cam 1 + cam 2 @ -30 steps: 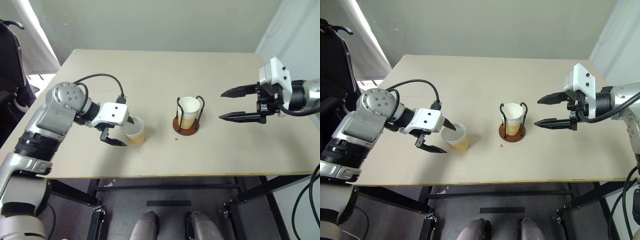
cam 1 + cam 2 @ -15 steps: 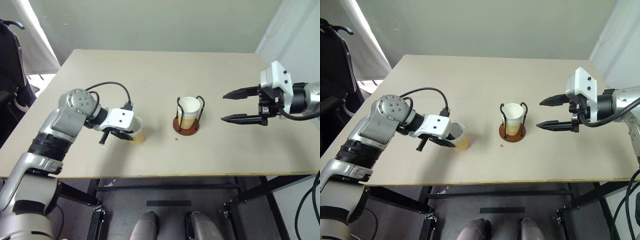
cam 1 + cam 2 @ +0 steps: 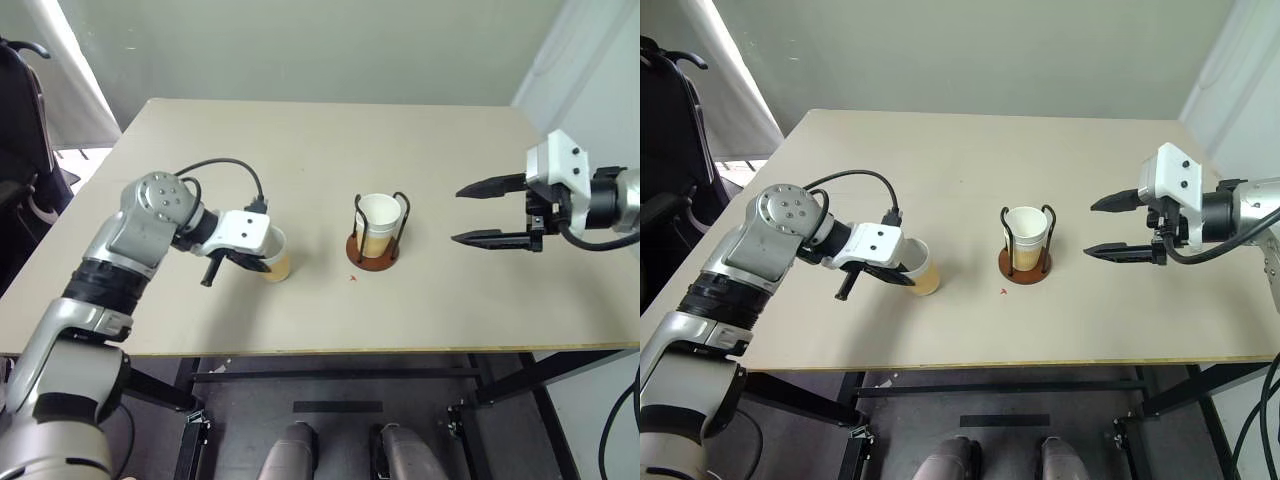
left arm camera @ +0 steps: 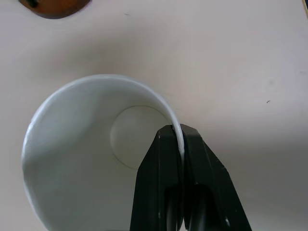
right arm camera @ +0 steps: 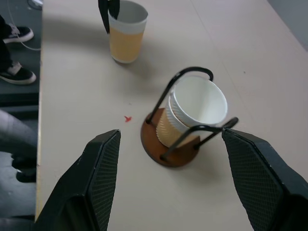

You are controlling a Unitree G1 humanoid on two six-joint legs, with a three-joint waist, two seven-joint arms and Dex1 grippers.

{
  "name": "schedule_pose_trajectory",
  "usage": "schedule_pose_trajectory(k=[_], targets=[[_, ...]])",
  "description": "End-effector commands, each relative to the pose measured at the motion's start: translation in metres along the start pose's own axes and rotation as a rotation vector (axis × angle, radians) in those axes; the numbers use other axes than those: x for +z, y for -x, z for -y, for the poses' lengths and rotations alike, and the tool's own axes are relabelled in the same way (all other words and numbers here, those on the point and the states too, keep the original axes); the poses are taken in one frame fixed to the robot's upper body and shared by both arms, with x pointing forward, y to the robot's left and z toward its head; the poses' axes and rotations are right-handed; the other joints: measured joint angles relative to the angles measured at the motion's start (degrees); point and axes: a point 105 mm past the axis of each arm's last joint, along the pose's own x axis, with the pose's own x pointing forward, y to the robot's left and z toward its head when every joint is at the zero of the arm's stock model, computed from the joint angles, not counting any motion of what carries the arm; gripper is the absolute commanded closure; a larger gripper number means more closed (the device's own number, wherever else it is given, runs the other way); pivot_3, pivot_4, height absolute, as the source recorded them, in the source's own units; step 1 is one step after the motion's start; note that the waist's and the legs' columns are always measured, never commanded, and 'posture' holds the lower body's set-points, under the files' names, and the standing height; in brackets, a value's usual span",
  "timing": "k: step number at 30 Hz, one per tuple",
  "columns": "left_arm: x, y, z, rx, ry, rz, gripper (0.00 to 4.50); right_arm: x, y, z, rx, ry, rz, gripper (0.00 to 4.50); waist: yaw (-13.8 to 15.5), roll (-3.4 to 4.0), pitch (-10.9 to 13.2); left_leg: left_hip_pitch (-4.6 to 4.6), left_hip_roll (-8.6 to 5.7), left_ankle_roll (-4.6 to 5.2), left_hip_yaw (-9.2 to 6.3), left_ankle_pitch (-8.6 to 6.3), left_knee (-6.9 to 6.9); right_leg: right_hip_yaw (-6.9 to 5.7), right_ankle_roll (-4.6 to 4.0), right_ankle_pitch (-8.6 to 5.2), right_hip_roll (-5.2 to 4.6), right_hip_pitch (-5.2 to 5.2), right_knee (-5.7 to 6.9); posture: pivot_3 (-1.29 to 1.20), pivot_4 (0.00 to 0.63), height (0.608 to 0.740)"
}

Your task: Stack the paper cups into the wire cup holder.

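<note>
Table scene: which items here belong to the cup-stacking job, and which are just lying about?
Job:
- loose paper cup, its rim pinched by the shut left end effector
- stacked paper cups in the wire cup holder
- open right end effector, empty

Lying about:
- red mark on the table
- black chair

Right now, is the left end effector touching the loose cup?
Touching. The left wrist view shows the left end effector shut on the cup's rim, one finger inside, one outside.

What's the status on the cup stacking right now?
Left tool shut on loose paper cup's rim, cup on table. Right tool open, empty, beside wire cup holder. Holder holds nested cups. Path between looks clear.
</note>
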Motion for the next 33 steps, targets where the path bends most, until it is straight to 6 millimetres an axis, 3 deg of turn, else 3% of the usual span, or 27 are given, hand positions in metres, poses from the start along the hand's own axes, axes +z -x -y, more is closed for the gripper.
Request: schedule_pose_trajectory(k=[1, 10, 20, 24, 33], targets=[[0.024, 0.028, -0.024, 0.108, -0.027, 0.079, 4.47, 0.002, 0.009, 0.012, -0.022, 0.057, -0.039, 1.10, 0.0, 0.00, 0.0, -0.01, 0.00, 0.00, 0.00, 0.00, 0.00, -0.01, -0.01, 0.01, 0.00, 0.00, -0.02, 0.00, 0.150, 0.740], [0.052, 0.053, -0.063, 0.255, -0.055, 0.170, 4.47, 0.002, -0.002, 0.015, -0.014, 0.083, -0.025, 1.10, 0.1, 0.01, 0.0, -0.03, 0.00, 0.05, 0.00, -0.03, -0.03, -0.01, 0.09, 0.07, 0.00, -0.01, -0.08, 0.00, 0.150, 0.740], [0.067, 0.050, -0.088, 0.316, -0.067, 0.192, 4.47, -0.004, -0.002, 0.019, -0.038, 0.076, -0.066, 1.10, 0.1, 0.01, 0.0, -0.03, 0.00, 0.08, 0.02, -0.05, -0.02, 0.00, 0.13, 0.09, -0.01, 0.02, -0.14, 0.00, 0.150, 0.740], [0.092, 0.049, -0.100, 0.331, -0.078, 0.274, 4.47, -0.005, 0.001, 0.024, -0.055, 0.069, -0.067, 1.10, 0.4, 0.01, 0.0, -0.07, -0.01, 0.09, 0.01, -0.05, 0.01, -0.01, 0.15, 0.10, -0.03, 0.03, -0.17, 0.00, 0.150, 0.740], [0.123, 0.050, -0.106, 0.294, -0.076, 0.389, 4.47, 0.011, -0.002, 0.031, -0.113, 0.014, 0.010, 1.10, 0.2, 0.02, 0.0, -0.08, 0.03, 0.14, 0.12, -0.07, -0.02, 0.03, 0.22, 0.12, -0.01, 0.00, -0.20, 0.00, 0.150, 0.740]])
